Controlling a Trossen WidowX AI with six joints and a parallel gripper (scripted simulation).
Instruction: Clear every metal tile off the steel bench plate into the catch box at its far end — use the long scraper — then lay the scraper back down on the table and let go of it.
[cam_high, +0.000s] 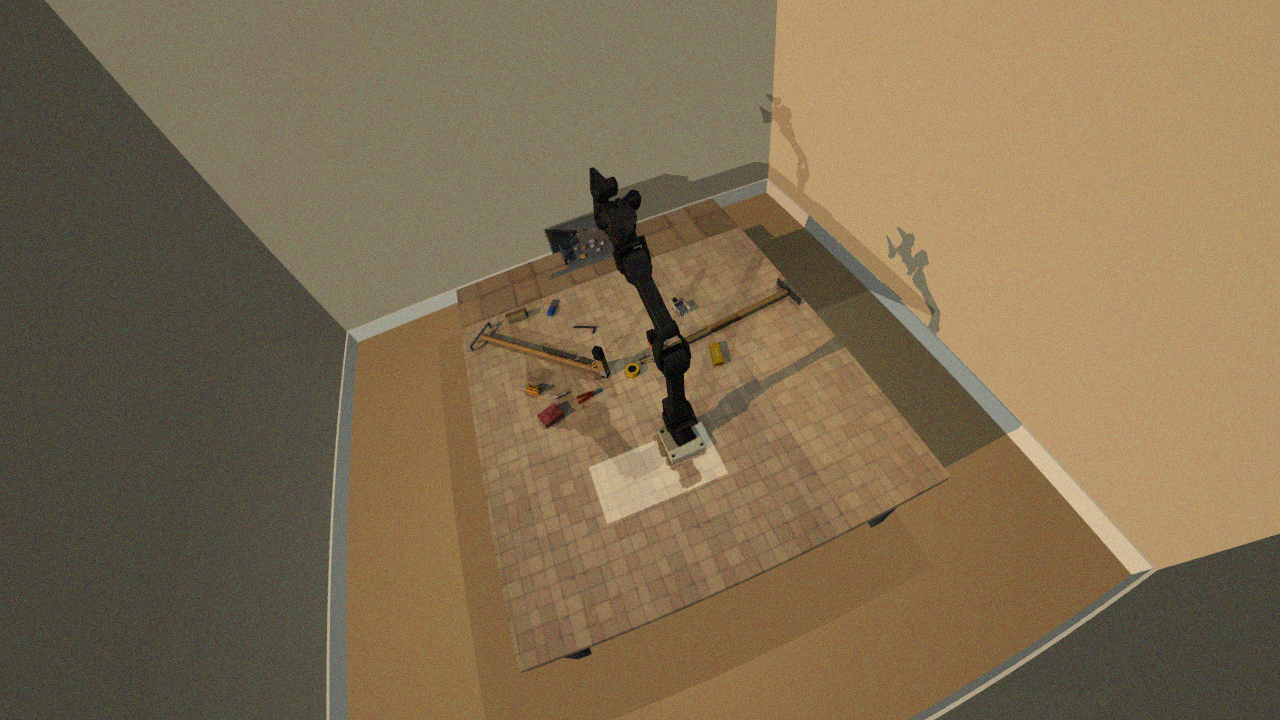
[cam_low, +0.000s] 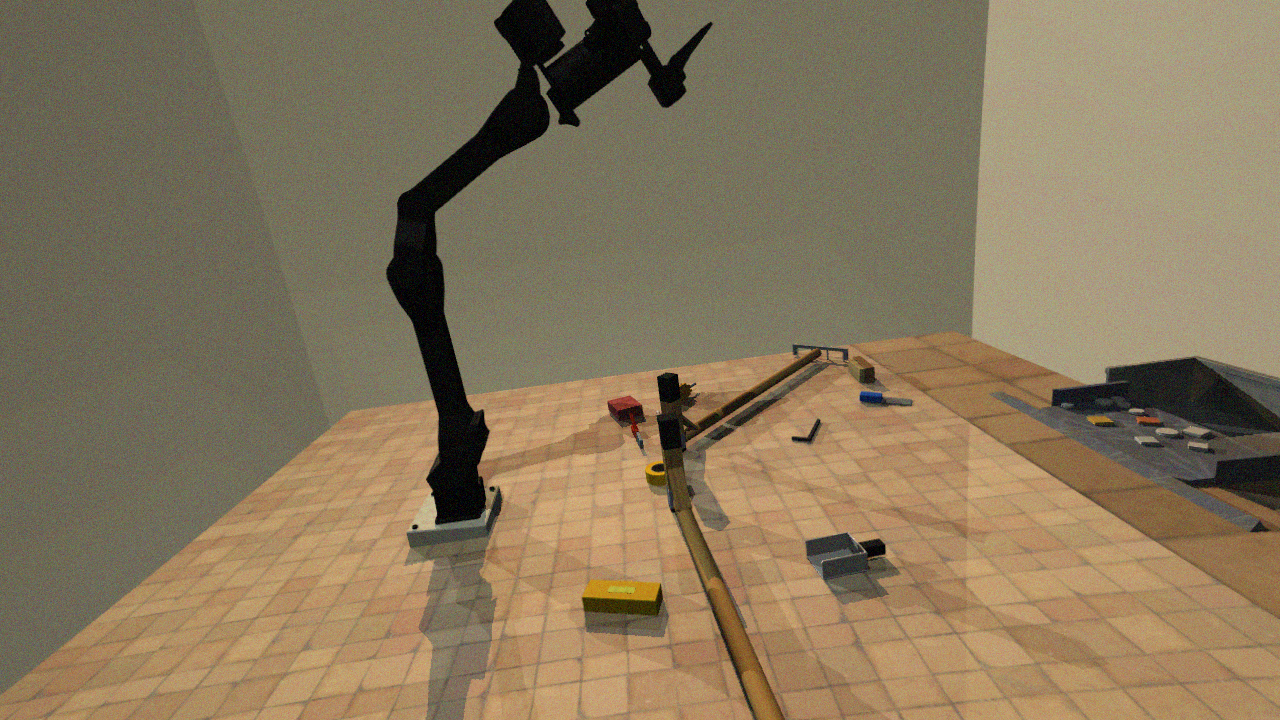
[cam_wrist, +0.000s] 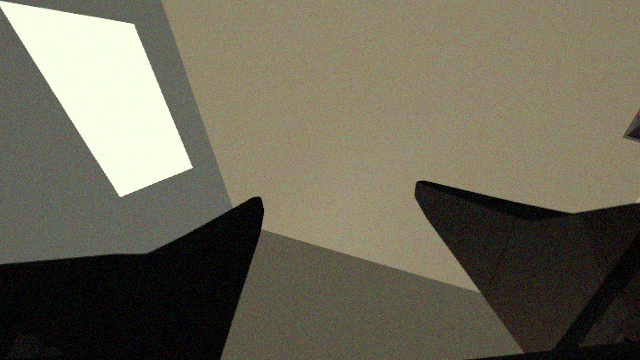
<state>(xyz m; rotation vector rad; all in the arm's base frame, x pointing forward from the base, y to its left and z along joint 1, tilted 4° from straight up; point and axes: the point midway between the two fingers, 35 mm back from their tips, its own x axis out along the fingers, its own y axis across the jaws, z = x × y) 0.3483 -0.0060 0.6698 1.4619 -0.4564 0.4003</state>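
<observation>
My gripper (cam_high: 615, 183) (cam_wrist: 338, 196) is open and empty, high above the table and pointing towards the walls. A long wooden-handled tool (cam_high: 742, 315) (cam_low: 729, 622) with a wide dark head lies on the right side, its black grip end raised. Another long-handled tool (cam_high: 537, 351) (cam_low: 760, 390) with an open, bracket-like head lies on the left. I cannot tell for certain which is the scraper. Several tiles, including a yellow tile (cam_low: 1100, 420) and an orange tile (cam_low: 1148, 420), lie on the dark steel plate (cam_low: 1109, 447). The dark catch box (cam_high: 561, 241) (cam_low: 1194, 380) is at its end.
A yellow box (cam_high: 717, 353) (cam_low: 622, 597), a grey dustpan (cam_low: 836, 555), a tape roll (cam_low: 655, 480), a red box (cam_high: 550, 414) (cam_low: 624, 408), a blue-handled tool (cam_low: 870, 396) and a wooden block (cam_low: 861, 368) lie on the table. The wrist view shows mostly walls.
</observation>
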